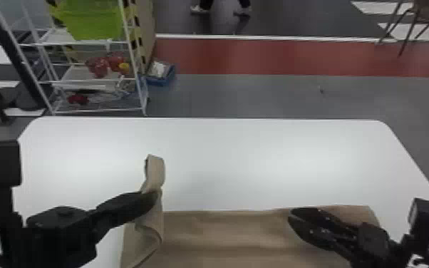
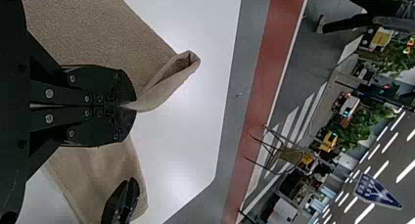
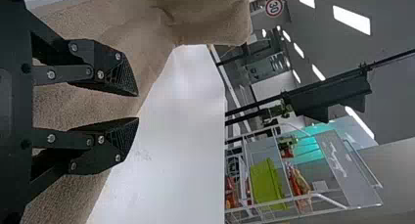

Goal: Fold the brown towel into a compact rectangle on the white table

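Head view: left gripper (image 1: 153,196) has jaws clamped on the brown towel (image 1: 221,231); right gripper (image 1: 290,215), jaws partly apart over it.

Plain brown towel (image 1: 221,228), plain white desk (image 1: 224,153).
Beyond my black left gripper (image 1: 155,196), I see a lime-green bin (image 1: 94,21).
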`<state>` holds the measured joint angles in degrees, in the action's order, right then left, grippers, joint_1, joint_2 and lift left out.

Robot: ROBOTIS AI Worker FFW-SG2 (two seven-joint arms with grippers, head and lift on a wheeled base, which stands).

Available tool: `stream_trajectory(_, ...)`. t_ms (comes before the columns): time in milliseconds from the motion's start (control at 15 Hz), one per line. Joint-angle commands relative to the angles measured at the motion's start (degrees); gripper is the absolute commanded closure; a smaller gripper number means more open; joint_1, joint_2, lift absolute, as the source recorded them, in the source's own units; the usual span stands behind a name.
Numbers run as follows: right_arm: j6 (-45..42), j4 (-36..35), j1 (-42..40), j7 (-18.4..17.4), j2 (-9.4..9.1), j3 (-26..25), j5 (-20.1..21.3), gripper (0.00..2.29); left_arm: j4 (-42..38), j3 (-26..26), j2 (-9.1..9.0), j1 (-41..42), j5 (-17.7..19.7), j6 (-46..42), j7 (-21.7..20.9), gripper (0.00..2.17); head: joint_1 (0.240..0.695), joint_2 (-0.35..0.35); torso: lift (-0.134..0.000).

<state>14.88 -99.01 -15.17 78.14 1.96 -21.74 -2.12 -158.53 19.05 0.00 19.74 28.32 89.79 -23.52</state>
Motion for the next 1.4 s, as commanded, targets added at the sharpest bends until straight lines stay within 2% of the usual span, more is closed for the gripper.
stream_trajectory(0, 0.0, 0.0, 0.1, 0.2, 0.33, -1.7, -0.9, 0.29, 0.9, -2.8, -0.15, 0.7, 0.1, 0.2, 0.4, 1.69, 0.695, -0.066, -0.122)
stream_trajectory(67, 0.0, 0.0, 0.3, 0.2, 0.33, -2.3, -0.9, 0.0, 1.6, -4.3, -0.15, 2.1, 0.1, 0.2, 1.0, 1.7, 0.695, -0.104, -0.122)
stream_trajectory(467, -1.2, 0.3, 0.8, 0.2, 0.24, -3.0, -1.3, 0.09, 6.8, -12.3, -0.15, 6.5, -1.0, -17.9, 4.1, 1.71, 0.695, -0.199, -0.122)
stream_trajectory(933, 0.9, 0.0, 0.9, 0.2, -0.11, -5.1, -6.0, 0.09, 10.1, -17.3, -0.15, 7.2, -1.6, -20.7, 4.2, 1.71, 0.695, -0.252, -0.122)
stream_trajectory(1067, 3.4, -1.9, 0.6, -1.8, -0.2, -5.7, -7.9, 0.09, 11.8, -19.8, -0.15, 7.6, -3.3, -23.7, 4.5, 1.71, 0.695, -0.269, -0.122)
stream_trajectory(1200, 3.9, -4.3, -0.9, -6.5, -0.11, -5.9, -10.4, 0.09, 14.0, -21.2, -0.15, 7.6, -3.4, -26.7, 4.9, 1.71, 0.695, -0.295, -0.122)
stream_trajectory(1333, 15.0, -7.8, -1.1, -11.9, -0.11, -6.0, -10.7, 0.09, 15.4, -23.2, -0.15, 7.4, -4.3, -28.5, 5.0, 1.71, 0.695, -0.313, -0.122)
